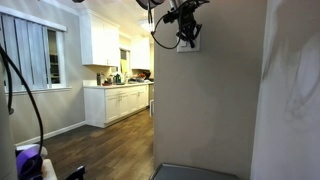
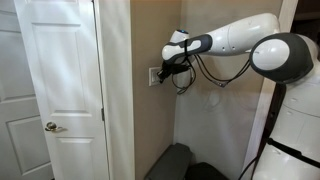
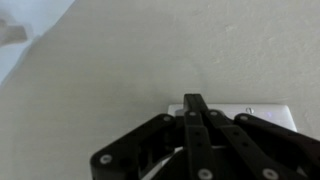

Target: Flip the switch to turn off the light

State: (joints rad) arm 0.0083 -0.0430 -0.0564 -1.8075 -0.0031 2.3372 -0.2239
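claw (image 3: 195, 104) sitting closed, fingers together, gripping nothing | tips overlapping upper edge of one switch (image 3: 262, 112) | bare wall (image 3: 110, 60) lying open above

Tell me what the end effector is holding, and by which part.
Nothing is held. The end effector is shut and empty, its tip at the top edge of the switch.

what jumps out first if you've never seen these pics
The big white arm reaches across to the beige wall, its black claw right by the small white switch. In the wrist view its fingers look pressed together. White kitchen cabinets show in an exterior view.
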